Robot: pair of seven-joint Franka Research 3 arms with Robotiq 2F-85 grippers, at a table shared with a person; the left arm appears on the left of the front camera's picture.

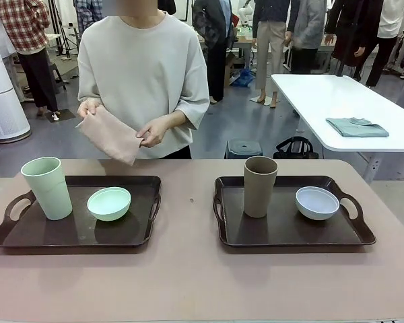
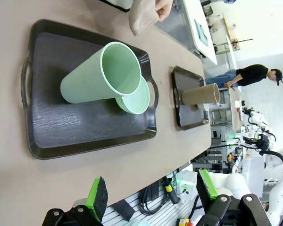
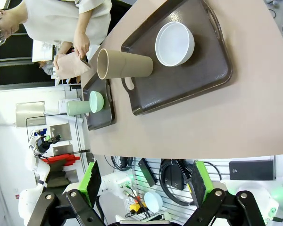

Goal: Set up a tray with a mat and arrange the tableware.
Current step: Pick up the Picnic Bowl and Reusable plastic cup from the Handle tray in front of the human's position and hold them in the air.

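Two dark brown trays sit side by side on the table. The left tray (image 1: pixel 27 235) carries a tall pale green cup (image 1: pixel 48 188) and a pale green bowl (image 1: pixel 109 203). On the right tray (image 1: pixel 283 232) stand a brown cup (image 1: pixel 259 186) and a white bowl (image 1: pixel 317 202). The person at the far side holds a folded beige mat (image 1: pixel 111 136) in both hands above the table's far edge. My left gripper (image 2: pixel 151 193) is open, back from the left tray (image 2: pixel 61 132) and its green cup (image 2: pixel 104 75). My right gripper (image 3: pixel 144 181) is open, off the table edge near the right tray (image 3: pixel 179 80).
A white table (image 1: pixel 337 101) with a folded grey-green cloth (image 1: pixel 357 126) stands behind at the right. Several people stand in the background. Bare table surface (image 1: pixel 188 269) lies between and in front of the trays. Cables and plugs hang below the table edge in both wrist views.
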